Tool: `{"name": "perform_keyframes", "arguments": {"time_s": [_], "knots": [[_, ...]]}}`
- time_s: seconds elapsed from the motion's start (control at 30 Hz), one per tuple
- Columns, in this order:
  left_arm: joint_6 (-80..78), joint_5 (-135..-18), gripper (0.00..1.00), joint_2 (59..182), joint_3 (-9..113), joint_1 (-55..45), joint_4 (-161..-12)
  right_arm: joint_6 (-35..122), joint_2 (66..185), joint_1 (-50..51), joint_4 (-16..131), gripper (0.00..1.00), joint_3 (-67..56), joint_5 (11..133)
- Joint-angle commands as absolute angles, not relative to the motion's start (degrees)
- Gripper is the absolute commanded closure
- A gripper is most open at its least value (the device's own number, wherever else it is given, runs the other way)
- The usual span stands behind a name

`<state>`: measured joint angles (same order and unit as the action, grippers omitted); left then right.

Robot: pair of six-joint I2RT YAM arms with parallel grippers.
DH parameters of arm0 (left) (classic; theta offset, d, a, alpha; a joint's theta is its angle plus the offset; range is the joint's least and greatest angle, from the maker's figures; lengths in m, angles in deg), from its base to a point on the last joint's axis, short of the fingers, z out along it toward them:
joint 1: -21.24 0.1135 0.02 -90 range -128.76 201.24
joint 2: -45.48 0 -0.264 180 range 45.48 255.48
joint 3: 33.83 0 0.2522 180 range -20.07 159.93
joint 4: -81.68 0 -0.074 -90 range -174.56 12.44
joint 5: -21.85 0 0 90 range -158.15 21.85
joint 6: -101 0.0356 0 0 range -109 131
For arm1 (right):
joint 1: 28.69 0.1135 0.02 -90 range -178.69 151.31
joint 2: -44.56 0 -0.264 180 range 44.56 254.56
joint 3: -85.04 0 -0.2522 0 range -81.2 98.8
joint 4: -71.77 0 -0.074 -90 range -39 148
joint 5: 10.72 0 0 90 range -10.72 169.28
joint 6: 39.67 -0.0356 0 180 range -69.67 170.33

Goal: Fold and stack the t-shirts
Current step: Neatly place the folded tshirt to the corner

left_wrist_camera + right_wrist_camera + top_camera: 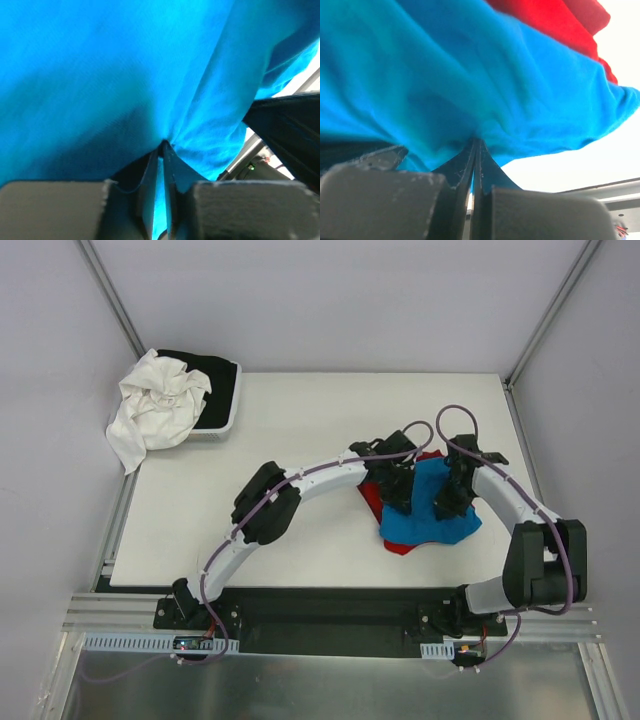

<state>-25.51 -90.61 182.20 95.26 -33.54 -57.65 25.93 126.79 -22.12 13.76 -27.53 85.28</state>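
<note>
**Now both grippers pinch the turquoise shirt, side by side**

The bright turquoise-blue cotton t-shirt (pixel 432 512) lies bunched on the right half of the white table (pixel 232 491). It rests on top of the plain red cotton t-shirt (pixel 370 502), which shows past its left, far and near edges. The left gripper (pixel 400 498) sits on the shirt's left part and the right gripper (pixel 452 502) on its right part, so the stretch of cloth between them runs left to right. Each wrist view shows the fingers drawn almost together on a puckered fold of turquoise fabric. The left pair shows a thin slit with cloth in it, and the right pair is pressed tight. From either set of fingers the shirt spreads away towards the far side. Neither arm is clearly nearer, since both already have hold. A fold would probably turn on carrying this held edge across evenly.

At the far left corner, a shallow white plastic tray (pixel 232 412) holds a black cloth garment (pixel 212 368). A crumpled white cloth garment (pixel 160 405) is heaped over the tray's left rim.
</note>
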Motion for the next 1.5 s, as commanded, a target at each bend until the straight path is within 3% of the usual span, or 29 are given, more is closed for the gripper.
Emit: {"name": "perform_keyframes", "arguments": {"time_s": [0.0,0.23,0.3,0.6,0.7,0.9,1.03,1.1,1.47], "knots": [[-24.85,-80.75,0.85,173.57,89.8,-34.31,-53.8,27.21,118.32,-22.27,13.27,0.99,-26.63,83.34],[-27.14,-63.24,0.8,156.06,80.23,-34.04,-53.36,30.46,114.95,-22.01,9.58,0.99,-18.29,79.38],[-26.62,-60.35,0.79,150.63,78.55,-33.69,-52.66,31.43,116.35,-21.75,9.49,0.99,-16.87,72.73],[-25.03,-61.82,0.76,134.54,66.87,-29.38,-48.01,36.61,130.41,-16.83,12.65,0.99,-11.17,55.84],[-25.47,-61.91,0.76,131.1,62.73,-28.86,-46.25,37.76,136.37,-16.38,13.09,0.99,-9.23,55.99],[-25.91,-61.56,0.76,129.32,61.57,-28.59,-42.91,37.94,148.24,-16.82,11.95,0.99,-6.41,65.56],[-25.73,-61.56,0.76,129.85,62.72,-28.42,-40.89,36.97,153.08,-18.66,14.31,0.99,-9.29,63.39],[-25.82,-61.56,0.77,129.77,62.28,-28.42,-39.92,37.15,154.41,-20.15,17.39,0.99,-10.36,58.22],[-24.42,-62.88,0.76,130.64,63.07,-26.49,-37.98,38.38,155.56,-21.04,15.29,0.99,-5.53,60.91]]}}
